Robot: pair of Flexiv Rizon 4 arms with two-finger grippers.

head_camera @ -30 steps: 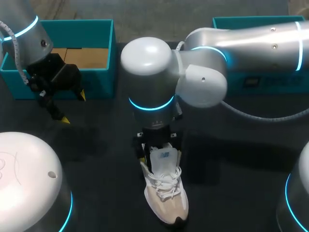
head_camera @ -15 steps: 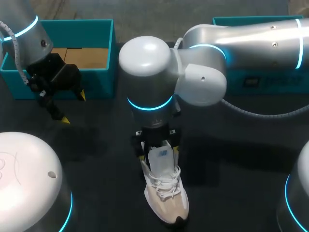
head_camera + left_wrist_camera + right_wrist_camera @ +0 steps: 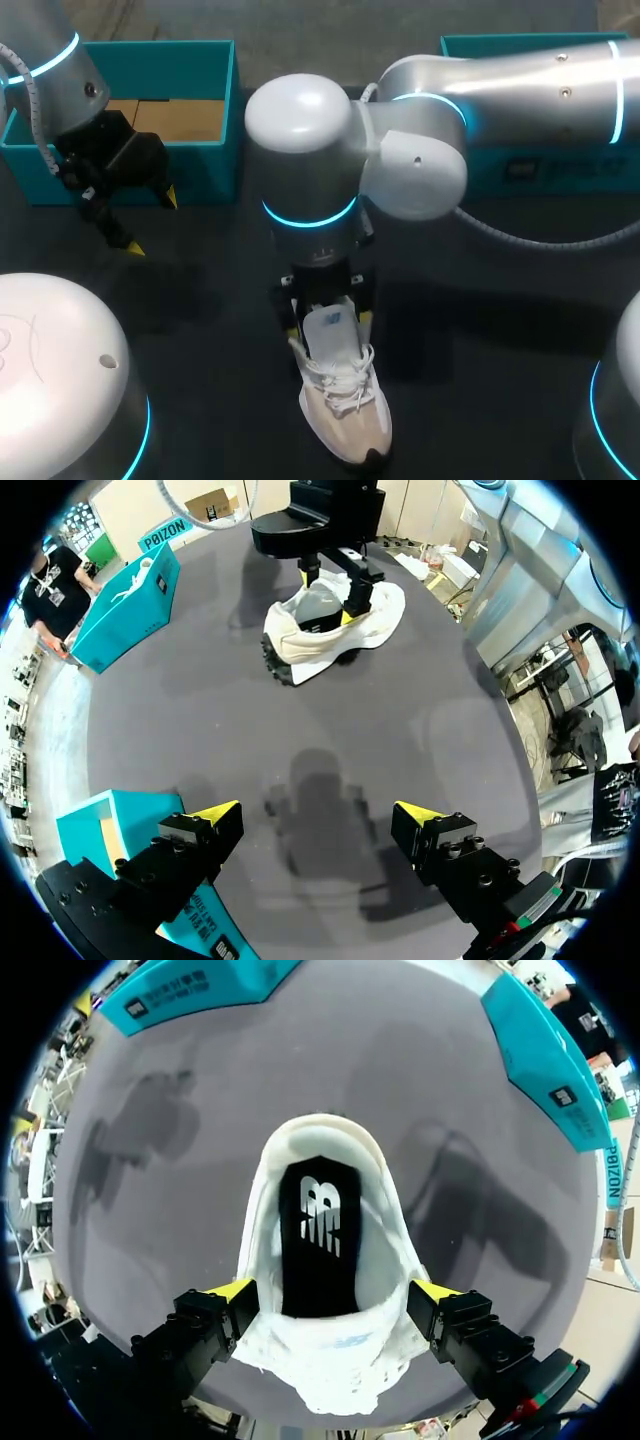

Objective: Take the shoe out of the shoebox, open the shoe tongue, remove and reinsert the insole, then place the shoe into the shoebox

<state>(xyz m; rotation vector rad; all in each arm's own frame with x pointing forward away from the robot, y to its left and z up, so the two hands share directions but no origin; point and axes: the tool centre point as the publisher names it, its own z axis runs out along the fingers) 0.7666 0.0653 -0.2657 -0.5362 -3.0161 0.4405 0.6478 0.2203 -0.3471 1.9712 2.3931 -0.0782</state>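
A white and beige shoe (image 3: 345,410) lies on the dark table, toe toward the front edge, its tongue (image 3: 335,335) pulled up. My right gripper (image 3: 328,318) hangs over the shoe's opening and stands open, one finger at each side of the collar. In the right wrist view the right gripper (image 3: 333,1290) straddles the shoe (image 3: 320,1140), and a black insole (image 3: 318,1230) lies inside it. My left gripper (image 3: 152,222) hovers open and empty in front of the teal shoebox (image 3: 160,46). From the left wrist view, the left gripper (image 3: 318,812) faces bare table, with the shoe (image 3: 375,620) far ahead.
A second teal box (image 3: 545,175) stands at the back right under my right arm. The shoebox wall (image 3: 110,830) is close beside my left finger. Round white arm bases (image 3: 60,370) fill the table's front corners.
My right arm has shifted slightly left and its gripper has stayed at the same height over the shoe. The left arm and the shoe have stayed where they were.
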